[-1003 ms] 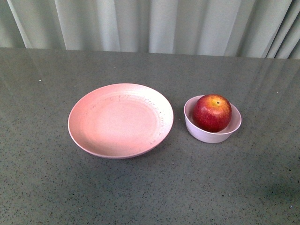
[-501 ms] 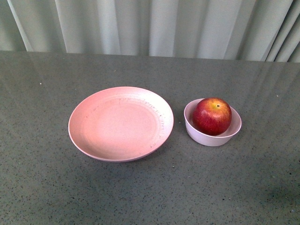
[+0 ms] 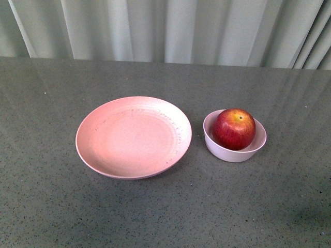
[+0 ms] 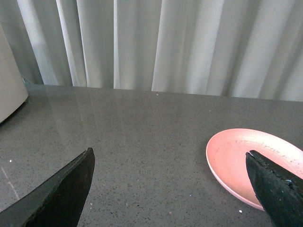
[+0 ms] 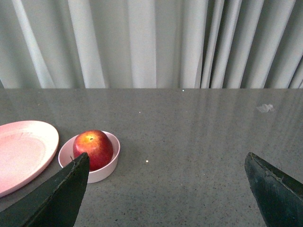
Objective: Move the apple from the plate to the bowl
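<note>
The dark-red apple [image 3: 234, 128] rests inside the small pale pink bowl [image 3: 222, 151], right of the wide pink plate [image 3: 133, 137], which holds nothing. Neither arm shows in the front view. In the right wrist view the apple [image 5: 93, 148] sits in the bowl [image 5: 107, 171] beside one fingertip; my right gripper [image 5: 165, 163] is open, with bare table between its fingers. My left gripper [image 4: 169, 161] is open too, and the plate [image 4: 229, 158] lies partly behind one of its fingers.
The grey speckled table [image 3: 165, 206] runs back to pale curtains [image 3: 165, 28]. A pale rounded object [image 4: 9, 90] stands at the edge of the left wrist view. A small light scrap [image 5: 266, 108] lies on the table far from the bowl.
The plate, bowl and apple sit slightly lower in the front view than a second ago; their places relative to each other are unchanged.
</note>
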`<move>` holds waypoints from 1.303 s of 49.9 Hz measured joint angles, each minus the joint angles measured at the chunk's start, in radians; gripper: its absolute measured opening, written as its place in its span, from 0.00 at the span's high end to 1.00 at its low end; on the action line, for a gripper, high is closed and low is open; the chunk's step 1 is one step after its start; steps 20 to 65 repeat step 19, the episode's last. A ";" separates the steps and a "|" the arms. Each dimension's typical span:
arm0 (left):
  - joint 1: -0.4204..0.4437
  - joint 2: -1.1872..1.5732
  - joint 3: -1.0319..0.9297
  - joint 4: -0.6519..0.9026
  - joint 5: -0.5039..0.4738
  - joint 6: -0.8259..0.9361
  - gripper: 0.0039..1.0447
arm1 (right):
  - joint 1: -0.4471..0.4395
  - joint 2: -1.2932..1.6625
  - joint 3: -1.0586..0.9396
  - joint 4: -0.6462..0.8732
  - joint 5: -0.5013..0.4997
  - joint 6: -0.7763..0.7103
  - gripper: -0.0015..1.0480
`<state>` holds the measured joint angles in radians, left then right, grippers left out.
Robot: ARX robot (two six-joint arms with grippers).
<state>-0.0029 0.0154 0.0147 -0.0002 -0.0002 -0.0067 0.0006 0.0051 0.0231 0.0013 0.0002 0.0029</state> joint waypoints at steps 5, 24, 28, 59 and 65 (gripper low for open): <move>0.000 0.000 0.000 0.000 0.000 0.000 0.08 | 0.000 0.000 0.000 0.000 0.000 0.000 0.09; 0.000 0.000 0.000 0.000 0.000 0.000 0.08 | 0.000 0.000 0.000 0.000 0.000 0.000 0.09; 0.000 0.000 0.000 0.000 0.000 0.000 0.08 | 0.000 0.000 0.000 0.000 0.000 0.000 0.09; 0.000 0.000 0.000 0.000 0.000 0.000 0.08 | 0.000 0.000 0.000 0.000 0.000 0.000 0.09; 0.000 0.000 0.000 0.000 0.000 0.000 0.08 | 0.000 0.000 0.000 0.000 0.000 0.000 0.09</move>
